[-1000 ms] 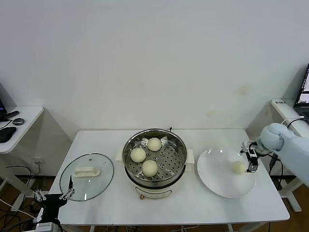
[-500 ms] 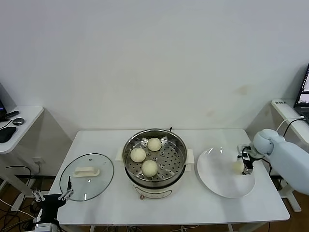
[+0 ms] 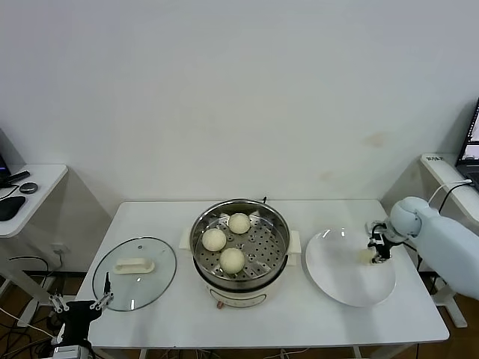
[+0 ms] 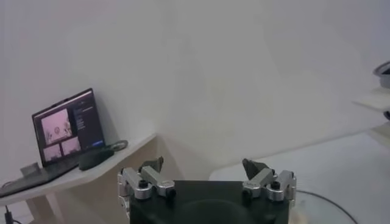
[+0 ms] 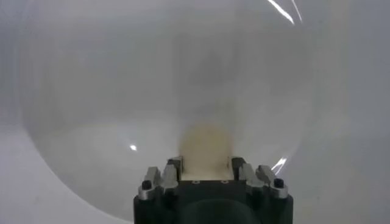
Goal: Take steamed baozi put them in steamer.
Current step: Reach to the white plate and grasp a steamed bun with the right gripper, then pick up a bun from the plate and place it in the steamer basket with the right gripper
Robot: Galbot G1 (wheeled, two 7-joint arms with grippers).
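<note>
Head view showed the left gripper (image 3: pixel 81 302) wide open, held up beside the glass lid (image 3: pixel 135 271). Three baozi (image 3: pixel 232 259) sat in the steamer (image 3: pixel 239 250), well away from the right gripper (image 3: pixel 377 250). That gripper was closing on the last bun (image 5: pixel 206 144), over the plate (image 3: pixel 337 277). Squeezed too hard, the soft bun could squash or slip out when lifted.

White table (image 3: pixel 172 221); on it, left to right: glass lid (image 3: pixel 135 273), steamer (image 3: pixel 240 250) at centre, white plate (image 3: pixel 338 277) near right edge.
</note>
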